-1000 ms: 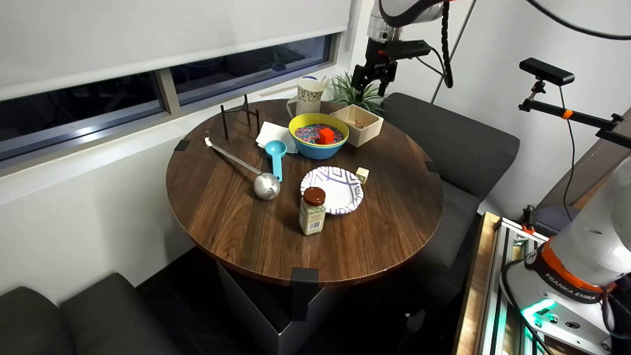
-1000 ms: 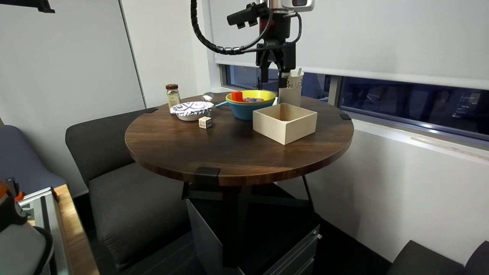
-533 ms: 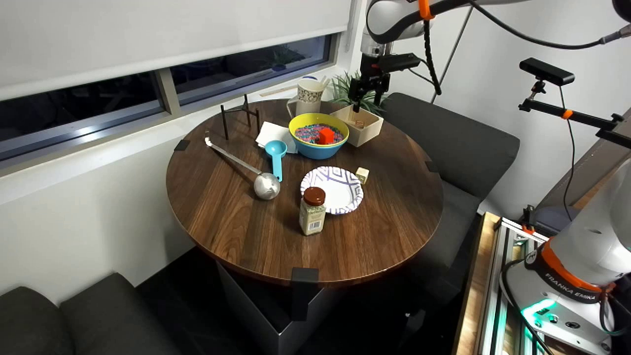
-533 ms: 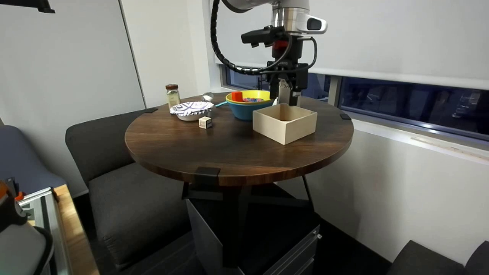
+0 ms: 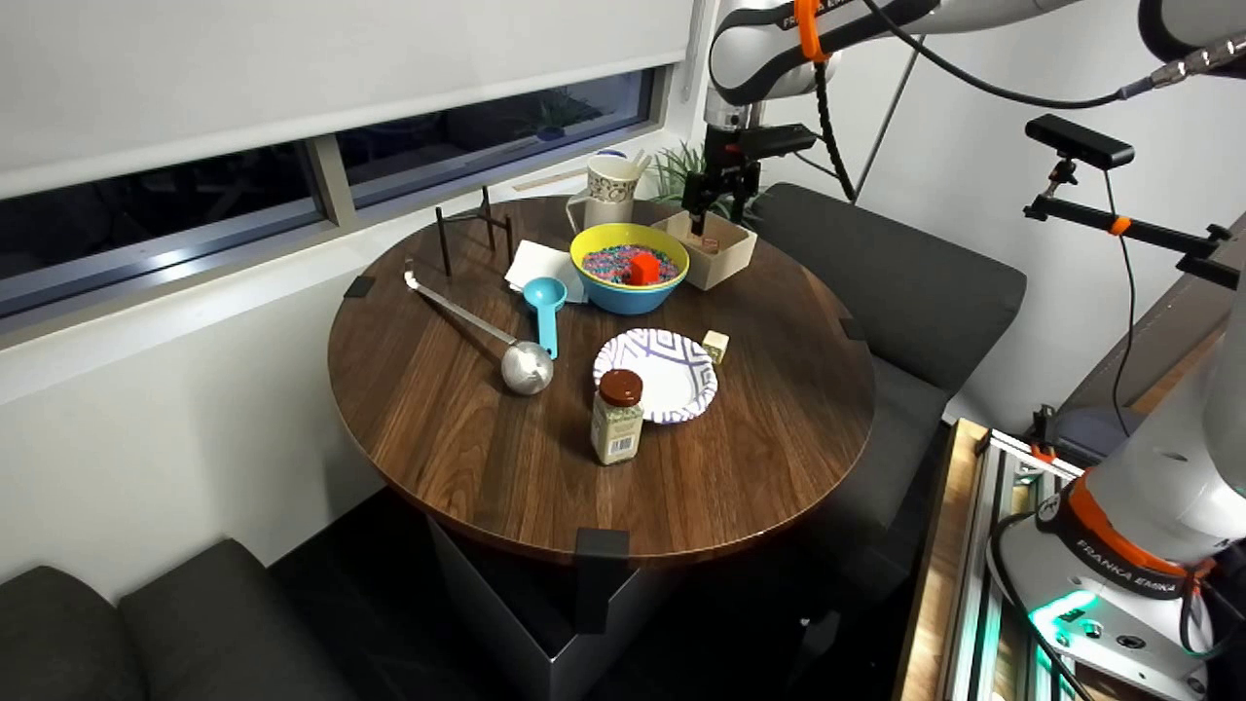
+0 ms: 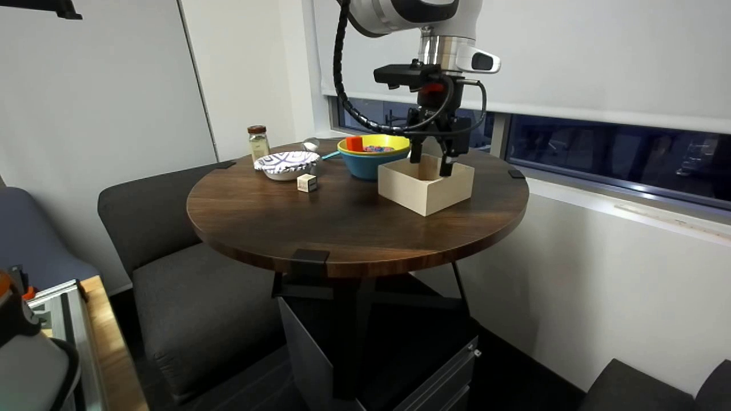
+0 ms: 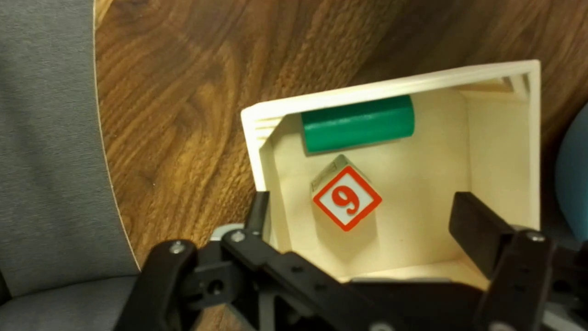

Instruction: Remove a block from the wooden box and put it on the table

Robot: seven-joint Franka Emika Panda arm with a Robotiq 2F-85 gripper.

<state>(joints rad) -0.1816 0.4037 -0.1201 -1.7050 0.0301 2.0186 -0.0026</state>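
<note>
While the gripper (image 7: 362, 202) stands wide over the wooden box (image 7: 498, 142), wrist view shows table (image 7: 183, 115) left of it; numeral block (image 7: 347, 198) in the box, between the fingertips (image 7: 475, 225), gap each side; green cylinder (image 7: 359, 123) just past the block; blue bowl (image 7: 574, 179) right of gripper.

Tan squarish wooden box (image 7: 422, 179) is sitting right under the black gripper (image 7: 362, 197), red-and-white cube (image 7: 347, 198) and green cylinder (image 7: 359, 124) chilling inside.
</note>
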